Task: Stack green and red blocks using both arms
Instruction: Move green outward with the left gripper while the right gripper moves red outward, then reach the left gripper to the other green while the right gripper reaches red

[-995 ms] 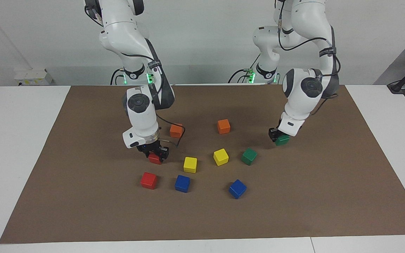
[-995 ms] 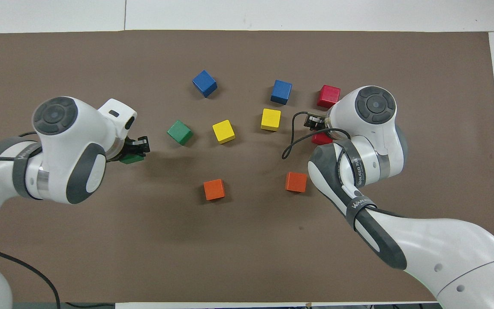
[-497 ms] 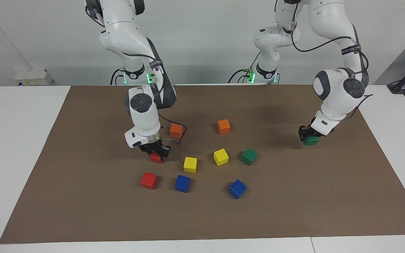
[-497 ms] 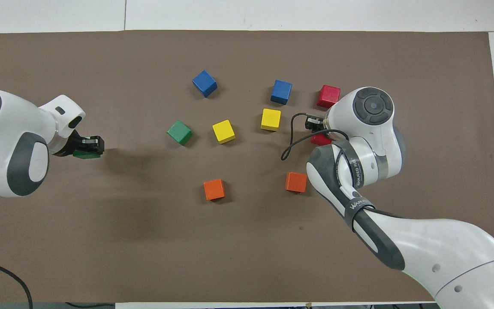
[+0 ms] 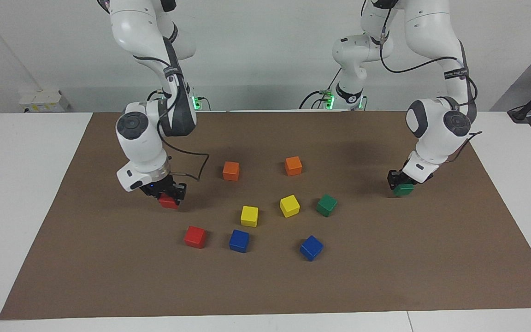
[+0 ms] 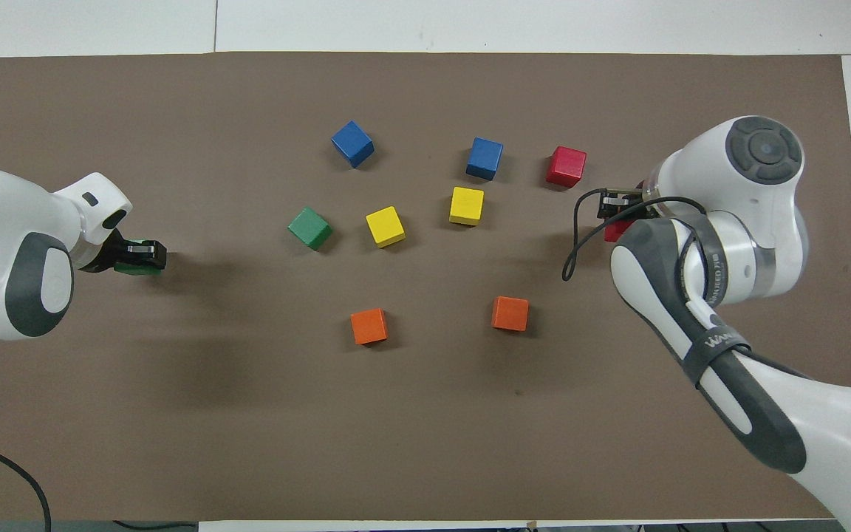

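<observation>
A: What are the largest things shown?
B: A brown mat [image 5: 385, 276] covering the table [image 5: 21, 184], and two white arms. The left arm [image 5: 440, 133] reaches down at its own end of the mat; the right arm [image 5: 141, 138] does likewise at its end.

A: What does each gripper carry?
B: The left gripper [image 5: 401, 183] has its jaws pinching a held green block [image 5: 404, 189], low over bare mat toward the left arm's end. Whether that block touches the mat cannot be told. The right gripper [image 5: 166, 193] has its jaws pinching a held red block [image 5: 168, 202], low over the mat toward the right arm's end.

A: Where are the other task blocks?
B: The loose green block [image 5: 327, 205] lies on the mat just beside a yellow block, well apart from the left gripper. The loose red block [image 5: 195, 236] lies farther from the robots than the right gripper, near a blue block.

A: And the remaining cubes?
B: Two orange blocks [image 5: 231, 170] [image 5: 293, 165] lie nearest the robots, two yellow blocks [image 5: 249, 216] [image 5: 289, 205] lie in the middle, and two blue blocks [image 5: 238, 240] [image 5: 311, 247] lie farthest. All are apart from one another.
</observation>
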`<state>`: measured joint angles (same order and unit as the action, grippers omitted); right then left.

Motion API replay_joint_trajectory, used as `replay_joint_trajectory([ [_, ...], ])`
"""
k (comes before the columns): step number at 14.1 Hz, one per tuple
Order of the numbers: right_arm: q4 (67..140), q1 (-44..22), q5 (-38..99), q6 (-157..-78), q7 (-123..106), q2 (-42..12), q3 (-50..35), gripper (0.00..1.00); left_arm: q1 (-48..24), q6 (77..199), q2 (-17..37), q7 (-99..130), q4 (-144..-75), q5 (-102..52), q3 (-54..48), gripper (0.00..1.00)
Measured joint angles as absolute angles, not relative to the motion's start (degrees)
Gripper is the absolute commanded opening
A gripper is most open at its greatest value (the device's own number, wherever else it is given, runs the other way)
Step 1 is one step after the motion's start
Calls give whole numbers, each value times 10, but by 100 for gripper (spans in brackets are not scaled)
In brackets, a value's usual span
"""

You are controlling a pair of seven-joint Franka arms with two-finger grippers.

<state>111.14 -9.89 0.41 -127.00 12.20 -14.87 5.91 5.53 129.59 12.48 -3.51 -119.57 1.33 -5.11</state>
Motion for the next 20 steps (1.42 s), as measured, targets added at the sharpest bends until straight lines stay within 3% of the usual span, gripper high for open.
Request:
replay_joint_trajectory([
  [2,1126,-65,4,-1279,70,-148,59,0,55,1302,137,-36,-1196,13,-51,0],
  [3,1140,-47,4,-1301,43,-148,59,0,55,1304,140,-37,-1196,13,-51,24],
  [4,1158,-31,4,-1325,20,-149,59,0,55,1305,142,-37,-1196,13,-51,83],
  [5,1173,-22,4,-1342,5,-149,59,0,55,1306,143,-38,-1196,13,-51,100],
  [9,1190,-11,4,-1363,-21,-153,59,0,55,1307,142,-38,-1194,13,-51,100],
  [10,1190,-11,4,-1363,-21,-153,59,37,55,1306,142,-38,-1190,13,-51,100],
  [11,1190,-11,4,-1364,-21,-153,59,99,55,1299,141,-34,-1181,13,-52,100],
  [16,1181,-15,4,-1358,-19,-153,54,100,-13,1172,152,203,-1034,11,-62,100],
  [20,1075,-33,-8,-1226,-15,-146,52,100,-117,1120,220,485,-916,14,-63,100],
])
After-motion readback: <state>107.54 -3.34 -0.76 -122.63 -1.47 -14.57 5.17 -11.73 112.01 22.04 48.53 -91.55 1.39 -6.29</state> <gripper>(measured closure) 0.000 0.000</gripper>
